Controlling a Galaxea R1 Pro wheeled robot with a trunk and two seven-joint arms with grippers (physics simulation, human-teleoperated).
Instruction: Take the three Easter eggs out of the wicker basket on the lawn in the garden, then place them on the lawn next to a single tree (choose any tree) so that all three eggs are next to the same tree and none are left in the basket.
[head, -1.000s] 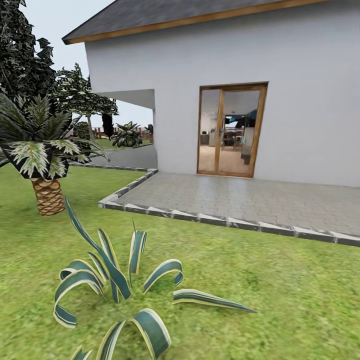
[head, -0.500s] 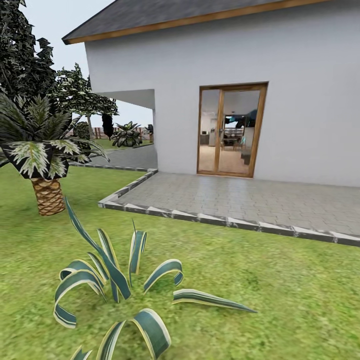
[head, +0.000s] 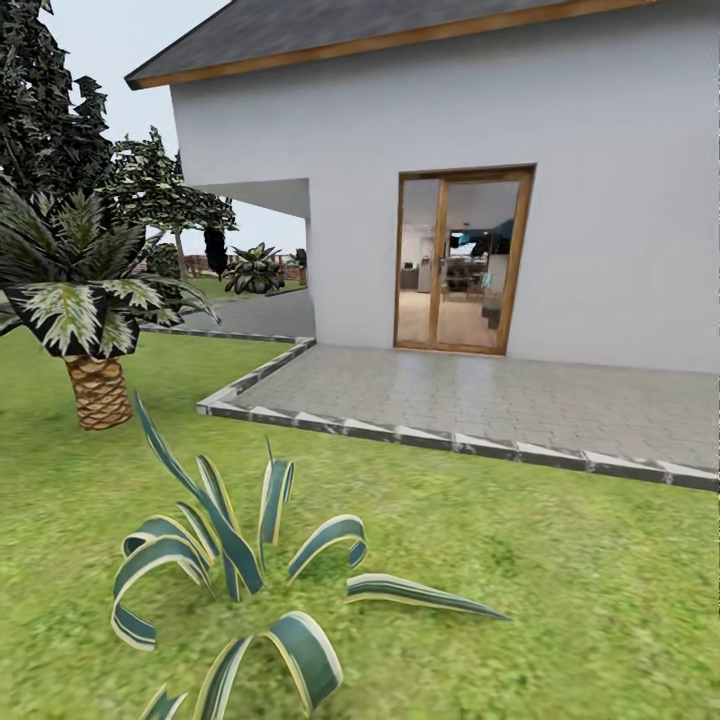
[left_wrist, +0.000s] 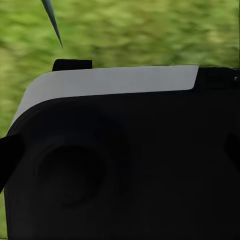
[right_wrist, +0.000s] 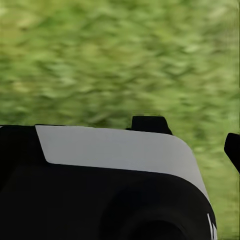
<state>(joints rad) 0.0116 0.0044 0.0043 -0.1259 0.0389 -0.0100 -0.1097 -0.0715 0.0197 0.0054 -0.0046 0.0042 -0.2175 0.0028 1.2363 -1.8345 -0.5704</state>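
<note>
The Easter eggs and the wicker basket are out of view. The lawn (head: 560, 580) spreads across the near ground as mottled green grass. A tree (head: 160, 190) with dark, blocky leaf clumps stands far back at the left, behind the palm. In the left wrist view, blurred grass (left_wrist: 150, 30) lies beyond my black and white body (left_wrist: 115, 80). The right wrist view has more grass (right_wrist: 120, 60) above the same kind of shell (right_wrist: 110, 147). A dark tip (right_wrist: 233, 149) at that picture's edge may be a finger of my right gripper. How either gripper's jaws stand is unclear.
A striped agave plant (head: 235, 570) grows in the grass close ahead at the left. A short palm (head: 98, 390) with a scaly trunk stands further left. A paved patio (head: 480, 395) with a raised kerb (head: 400, 435) fronts the white house and its glass door (head: 462, 262).
The whole head picture has shifted by a few pixels, so the camera has moved slightly. Nothing in the scene itself has changed.
</note>
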